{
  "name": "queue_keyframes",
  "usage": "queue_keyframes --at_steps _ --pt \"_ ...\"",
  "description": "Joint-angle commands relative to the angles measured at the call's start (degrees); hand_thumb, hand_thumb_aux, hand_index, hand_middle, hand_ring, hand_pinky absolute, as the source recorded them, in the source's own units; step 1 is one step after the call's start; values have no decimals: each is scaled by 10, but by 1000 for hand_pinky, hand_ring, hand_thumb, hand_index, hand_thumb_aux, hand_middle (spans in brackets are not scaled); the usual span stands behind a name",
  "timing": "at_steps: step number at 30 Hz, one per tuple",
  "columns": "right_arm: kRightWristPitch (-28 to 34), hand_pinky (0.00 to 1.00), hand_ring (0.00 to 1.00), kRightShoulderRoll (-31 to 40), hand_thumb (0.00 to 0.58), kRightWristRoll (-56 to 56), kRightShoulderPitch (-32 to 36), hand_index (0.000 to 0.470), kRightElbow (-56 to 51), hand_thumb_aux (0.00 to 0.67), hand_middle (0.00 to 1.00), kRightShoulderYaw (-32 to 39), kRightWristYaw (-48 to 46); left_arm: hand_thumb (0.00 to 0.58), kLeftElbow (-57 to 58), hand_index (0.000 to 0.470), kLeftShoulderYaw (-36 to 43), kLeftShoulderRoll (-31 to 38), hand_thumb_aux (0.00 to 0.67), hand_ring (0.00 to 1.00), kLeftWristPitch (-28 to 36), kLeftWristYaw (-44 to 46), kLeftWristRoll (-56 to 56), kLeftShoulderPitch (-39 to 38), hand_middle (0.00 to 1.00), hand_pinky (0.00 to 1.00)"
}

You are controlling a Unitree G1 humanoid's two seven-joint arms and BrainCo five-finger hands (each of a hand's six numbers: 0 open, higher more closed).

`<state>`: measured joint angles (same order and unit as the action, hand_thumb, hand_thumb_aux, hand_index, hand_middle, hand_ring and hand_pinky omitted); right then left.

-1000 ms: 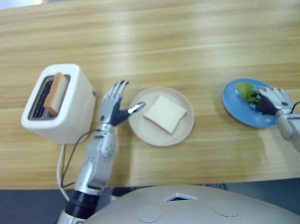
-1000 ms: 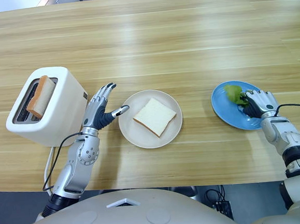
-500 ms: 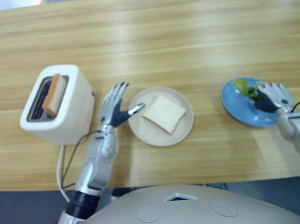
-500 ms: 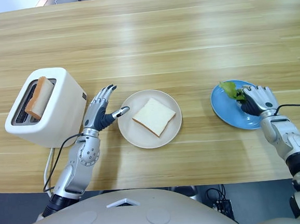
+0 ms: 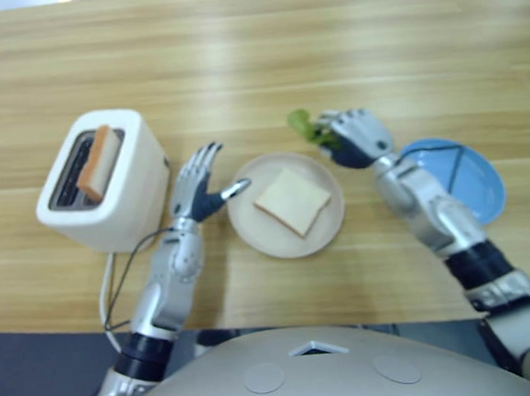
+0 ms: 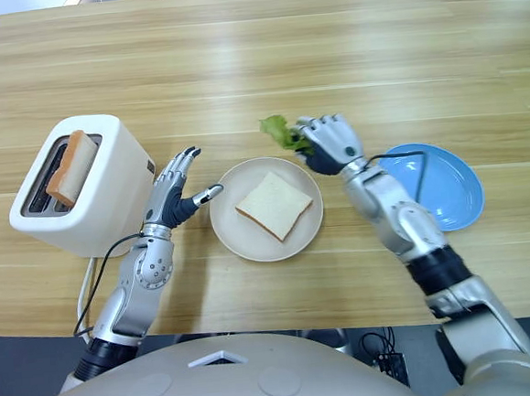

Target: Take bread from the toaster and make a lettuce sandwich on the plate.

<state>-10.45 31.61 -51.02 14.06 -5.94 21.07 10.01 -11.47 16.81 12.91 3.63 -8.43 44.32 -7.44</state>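
Observation:
A white toaster stands at the left with one slice of bread sticking up from its slot. A beige plate in the middle carries a slice of white bread. My right hand hangs above the plate's far right rim, shut on a green lettuce leaf that sticks out to its left. My left hand hangs open above the table between the toaster and the plate, fingers spread, one fingertip at the plate's left rim.
A blue plate lies bare at the right, partly behind my right forearm. The toaster's cable runs down toward the table's front edge. The far half of the wooden table is bare.
My right hand lifted the lettuce off the blue plate and carried it left to the beige plate's far rim. The blue plate is bare now. The left hand stayed put.

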Motion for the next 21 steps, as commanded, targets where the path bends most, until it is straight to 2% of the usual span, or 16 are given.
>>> queue_keyframes --at_steps 1,9,21 --pt "-24 1000 1000 -36 580 -28 22 460 -98 670 1000 62 0 0 9 0 2 -1 0 0 1 2 -3 -2 0 0" --pt "-44 1000 1000 -45 580 -41 30 460 -171 670 1000 99 20 0 11 0 4 -1 0 0 1 1 -2 -1 0 0" --pt "-40 1000 1000 -9 580 -35 -8 460 -65 670 1000 79 -10 0 20 0 8 -3 0 0 2 -3 1 1 0 0"
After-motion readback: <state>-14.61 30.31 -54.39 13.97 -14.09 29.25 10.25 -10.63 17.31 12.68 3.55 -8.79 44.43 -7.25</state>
